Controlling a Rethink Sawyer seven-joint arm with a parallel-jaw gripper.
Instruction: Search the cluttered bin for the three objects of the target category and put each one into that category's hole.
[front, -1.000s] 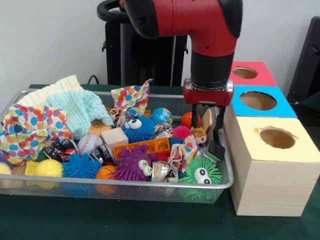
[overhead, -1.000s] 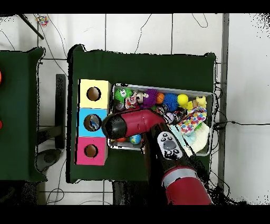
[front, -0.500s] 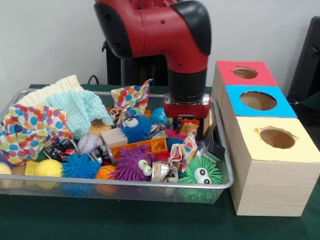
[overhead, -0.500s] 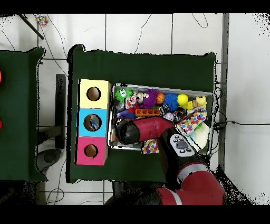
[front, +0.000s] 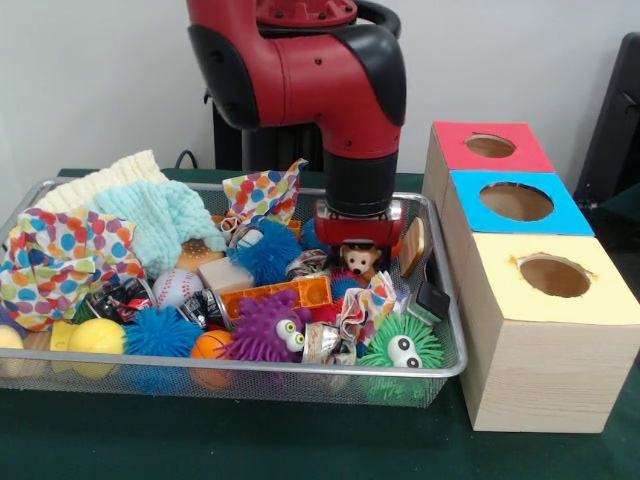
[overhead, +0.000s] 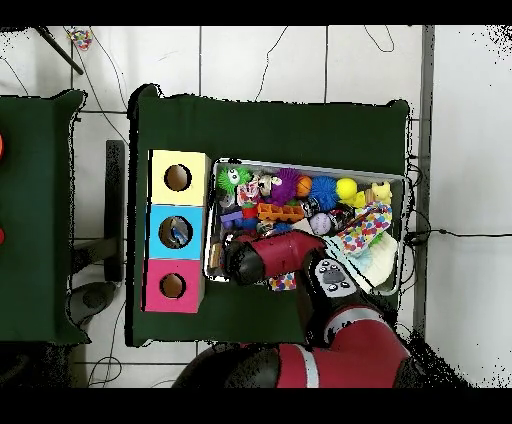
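My tool (front: 358, 240) is down inside the cluttered bin (front: 440, 368), toward its far side near the boxes, wrist housing right above a small brown bear figure (front: 357, 260). Can't tell from either view whether the tool is wide, narrow, or holding anything; the housing hides that part. Bear's head pokes out just under the housing, touching or nearly so. Around it: orange plastic brick (front: 280, 294) in front, blue spiky ball (front: 268, 252) beside it, crinkled foil wrappers (front: 322, 343) and a purple spiky ball with eyes (front: 268, 328) nearer the front rim, green spiky ball (front: 402, 347) at the corner closest to the yellow box (front: 548, 330). Further out: baseball (front: 178, 286), knit cloth (front: 160, 222), polka-dot fabric (front: 60, 262) at the other end. Blue box (front: 517, 203) and red box (front: 490, 147) sit behind the yellow one, all on the green counter (front: 300, 440). Handling guess: bear looks like light, rigid plastic, smooth, likely to slip or tip if pinched on the head; I'd take it across the torso. Spiky balls are soft and squashy, easy to grip anywhere but will drag neighbours. Wrappers are flimsy, may snag. The mesh bin itself is stiff and should stay put.
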